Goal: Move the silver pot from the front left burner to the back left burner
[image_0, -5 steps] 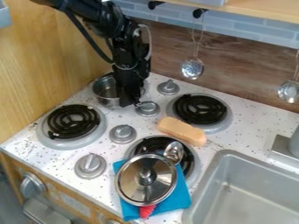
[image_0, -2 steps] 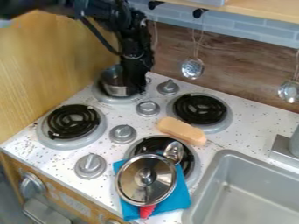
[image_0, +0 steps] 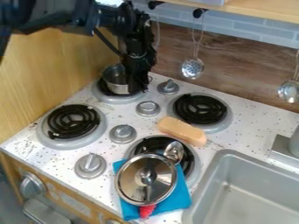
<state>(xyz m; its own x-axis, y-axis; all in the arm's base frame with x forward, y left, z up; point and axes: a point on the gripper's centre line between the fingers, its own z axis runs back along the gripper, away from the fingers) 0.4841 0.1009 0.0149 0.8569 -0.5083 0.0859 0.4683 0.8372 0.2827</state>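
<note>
The black gripper [image_0: 137,85] hangs over the back left burner [image_0: 116,99], pointing down. Right against its left side is a small metal pot [image_0: 118,89], partly hidden behind the gripper and the arm. Dark coil shows around the pot's lower edge; whether the pot rests on the burner or is slightly above it, I cannot tell. A tan, oblong toy food piece [image_0: 182,131] lies between the two right burners. On the front right burner's near side, a metal lid [image_0: 145,180] covers part of a blue cloth [image_0: 182,200], with a metal spoon [image_0: 174,151] just behind the lid.
Grey knobs [image_0: 123,134] stand between the burners. The sink [image_0: 251,192] is at the lower right, beside the faucet base [image_0: 283,151]. Ladles [image_0: 192,68] hang at the back wall; a wooden panel [image_0: 52,83] bounds the left.
The gripper has shifted back and slightly right, and the pot has moved back with it, uncovering the front of the back left burner. The lid, cloth, spoon and tan piece are where they were.
</note>
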